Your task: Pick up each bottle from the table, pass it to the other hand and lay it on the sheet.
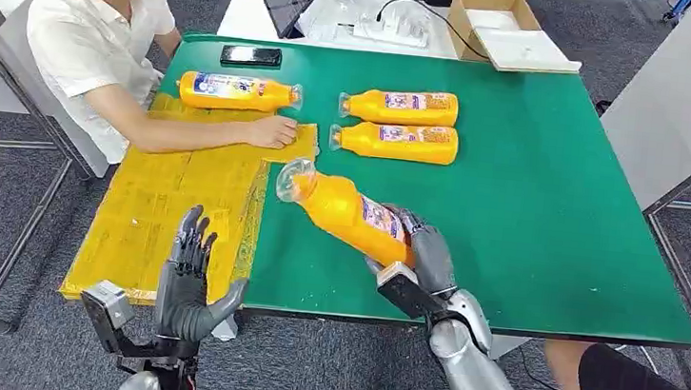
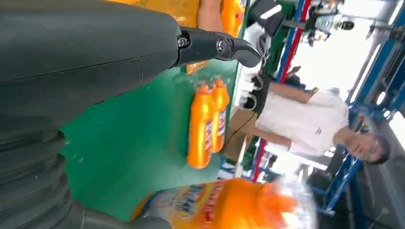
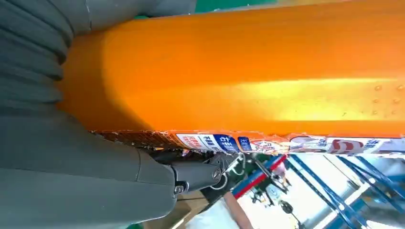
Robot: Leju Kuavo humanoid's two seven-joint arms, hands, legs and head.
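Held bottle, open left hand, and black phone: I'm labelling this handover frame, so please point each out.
held bottle point(image 1: 349, 213): head view, on its orange body.
left hand point(image 1: 188, 280): head view, on its palm.
black phone point(image 1: 251, 55): head view, on its screen.

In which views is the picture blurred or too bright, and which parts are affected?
Head view: sharp and evenly lit; the held bottle in the right hand is clear. Left wrist view: that bottle's cap end is smeared, and the background behind the person is overexposed. Right wrist view: a glare band runs along the bottle's side.
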